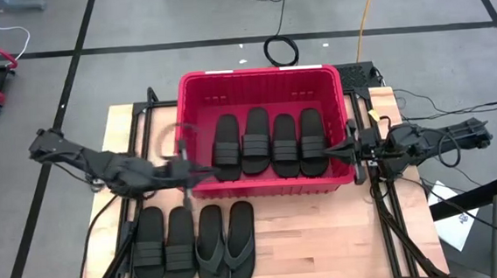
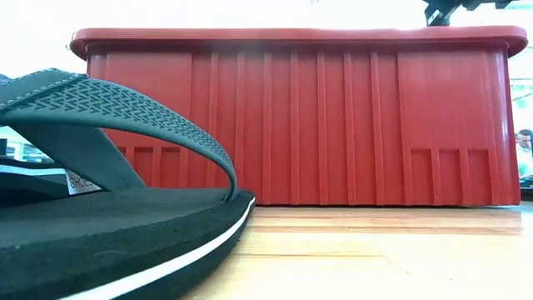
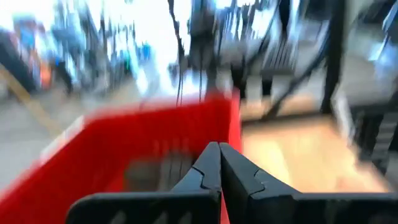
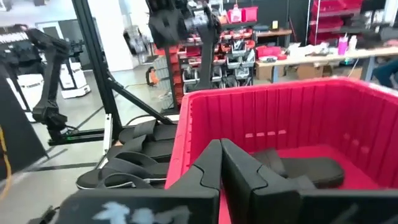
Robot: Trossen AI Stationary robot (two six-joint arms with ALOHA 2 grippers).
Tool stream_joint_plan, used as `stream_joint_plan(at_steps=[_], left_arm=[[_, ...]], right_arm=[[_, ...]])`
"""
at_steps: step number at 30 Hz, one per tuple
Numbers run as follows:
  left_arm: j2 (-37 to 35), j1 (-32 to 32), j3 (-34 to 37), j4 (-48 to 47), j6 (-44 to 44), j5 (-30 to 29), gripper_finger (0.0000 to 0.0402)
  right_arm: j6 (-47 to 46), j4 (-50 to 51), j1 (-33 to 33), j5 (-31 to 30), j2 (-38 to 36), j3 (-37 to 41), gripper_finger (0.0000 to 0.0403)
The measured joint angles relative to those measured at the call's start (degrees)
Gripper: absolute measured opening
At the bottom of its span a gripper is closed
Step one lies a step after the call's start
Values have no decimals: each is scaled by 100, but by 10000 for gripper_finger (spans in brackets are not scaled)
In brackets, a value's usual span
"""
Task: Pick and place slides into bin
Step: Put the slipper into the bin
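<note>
The left gripper [image 1: 200, 171] hangs with its fingers pressed together on nothing, over the near-left part of the bin [image 1: 194, 83], just inside its front wall; its own wrist view shows the two dark fingertips meeting in a point above the red rim. The four slides on the table [image 1: 193, 240] lie on the table side of that wall, close below the gripper in the overhead view: two band-strap ones at the left and two flip-flops [image 1: 224, 234] just beside them, all with their long axes running from the table's front edge toward the bin. So the coming reach, as I judge it, goes back over the rim and down, and the left arm is much the nearer. The right gripper [image 1: 330, 150], also pinched shut and empty, waits at the bin's right wall, well apart from those four. Four band-strap slides in the bin [image 1: 269, 142] lie abreast, lengthwise like the others. The left wrist view is smeared, so the bin's contents there are hard to make out; the low view shows only one flip-flop close up and the bin's ribbed wall, with neither gripper clearly seen.
</note>
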State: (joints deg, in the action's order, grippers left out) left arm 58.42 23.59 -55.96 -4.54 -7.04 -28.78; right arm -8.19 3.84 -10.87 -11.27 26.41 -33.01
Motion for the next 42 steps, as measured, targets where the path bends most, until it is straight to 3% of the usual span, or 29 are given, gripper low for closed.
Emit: stream_joint_plan(at_steps=[4, 7, 10, 13, 19, 26, 30, 35, 42], left_arm=[[-928, 133, 999, 1276, -534, 565, 0], [-1697, 111, 1596, 1755, -455, 1208, 0], [-2360, 81, 1981, 1756, -196, 1667, 0], [-2885, 81, 2143, 1547, 24, 2037, 0], [-3557, 83, 2189, 830, 352, 2276, 1], [-3634, 81, 2191, 599, 476, 2231, 2], [-3633, 81, 2191, 595, 655, 2100, 1], [-3632, 81, 2191, 487, 638, 2096, 5], [-3632, 81, 2189, -137, 568, 2070, 8]], right_arm=[[-92, -701, 2, 101, 359, 0, 0], [313, -1681, 0, 84, 749, 0, 0], [901, -2826, 0, 48, 1238, -30, 0], [1199, -3109, -13, -354, 1805, -425, 0], [1448, -1523, -19, -411, 3090, -2142, 0], [1472, 890, -354, 789, 4657, -4750, 0], [967, 1655, -498, 1448, 5350, -5774, 1], [640, 1986, -658, 1986, 5980, -6155, 31], [815, 2270, -902, 2232, 6754, -6132, 123]])
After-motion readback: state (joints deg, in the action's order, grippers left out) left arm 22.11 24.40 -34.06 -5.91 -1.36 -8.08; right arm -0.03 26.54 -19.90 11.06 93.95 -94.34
